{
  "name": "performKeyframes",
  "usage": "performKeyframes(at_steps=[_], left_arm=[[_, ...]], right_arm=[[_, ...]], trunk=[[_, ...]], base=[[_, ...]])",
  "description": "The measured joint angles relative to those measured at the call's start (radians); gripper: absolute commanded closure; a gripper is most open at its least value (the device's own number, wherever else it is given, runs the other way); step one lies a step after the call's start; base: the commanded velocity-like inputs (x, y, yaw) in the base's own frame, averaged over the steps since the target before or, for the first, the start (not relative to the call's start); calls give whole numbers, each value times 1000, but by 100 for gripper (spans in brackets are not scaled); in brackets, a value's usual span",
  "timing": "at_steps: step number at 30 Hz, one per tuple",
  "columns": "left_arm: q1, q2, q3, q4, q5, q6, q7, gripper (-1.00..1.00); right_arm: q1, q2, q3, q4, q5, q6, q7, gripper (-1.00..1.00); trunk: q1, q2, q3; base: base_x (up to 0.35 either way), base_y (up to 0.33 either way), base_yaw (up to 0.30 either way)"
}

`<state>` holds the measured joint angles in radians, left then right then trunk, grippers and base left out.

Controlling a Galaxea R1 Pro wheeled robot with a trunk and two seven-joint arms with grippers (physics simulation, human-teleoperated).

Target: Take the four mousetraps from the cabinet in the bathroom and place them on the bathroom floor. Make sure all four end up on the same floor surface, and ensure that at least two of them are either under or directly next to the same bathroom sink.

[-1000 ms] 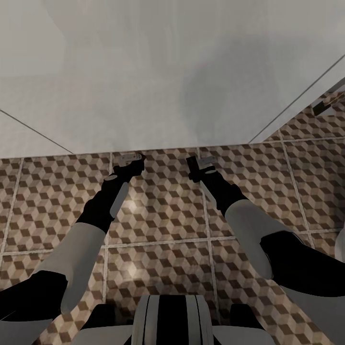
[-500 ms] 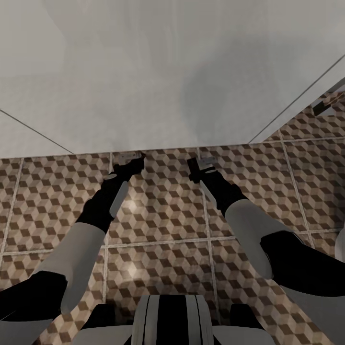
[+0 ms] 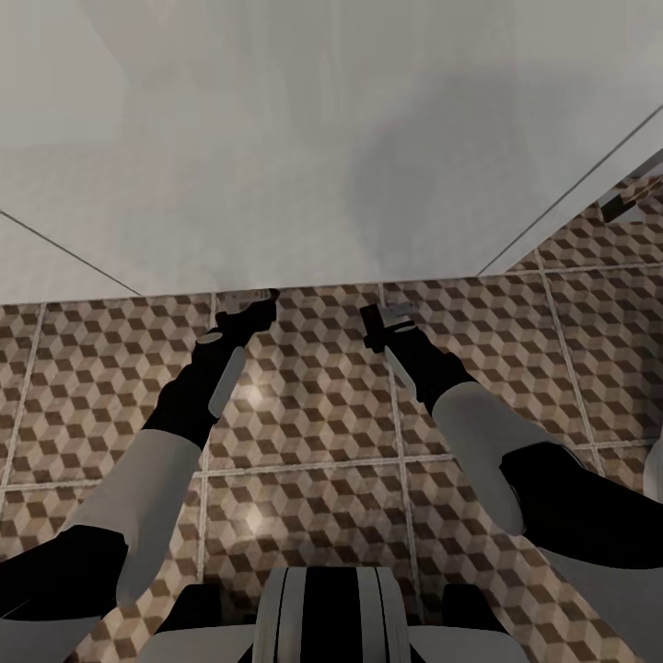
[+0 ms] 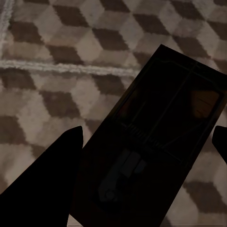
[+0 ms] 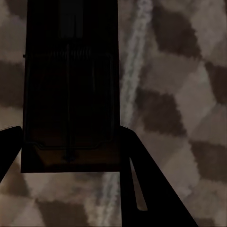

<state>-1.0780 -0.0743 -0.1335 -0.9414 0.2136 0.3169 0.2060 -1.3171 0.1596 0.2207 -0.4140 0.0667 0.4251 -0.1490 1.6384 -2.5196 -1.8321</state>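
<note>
Each mousetrap looks light, stiff and thin, best pinched by its wooden edges, clear of the wire. The left end effector (image 4: 146, 137) pinches a mousetrap (image 4: 161, 137) over the bathroom floor (image 3: 313, 433); the right end effector (image 5: 66, 137) likewise pinches another mousetrap (image 5: 71, 94).
</note>
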Motion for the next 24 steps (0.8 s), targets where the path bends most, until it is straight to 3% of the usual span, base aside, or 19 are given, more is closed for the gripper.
performKeyframes(at_steps=[24], left_arm=[[24,-1,-1,39,0,-1,-1,100]], right_arm=[[1,-2,0,10,0,-4,0,100]], trunk=[[0,0,0]], base=[[0,0,0]])
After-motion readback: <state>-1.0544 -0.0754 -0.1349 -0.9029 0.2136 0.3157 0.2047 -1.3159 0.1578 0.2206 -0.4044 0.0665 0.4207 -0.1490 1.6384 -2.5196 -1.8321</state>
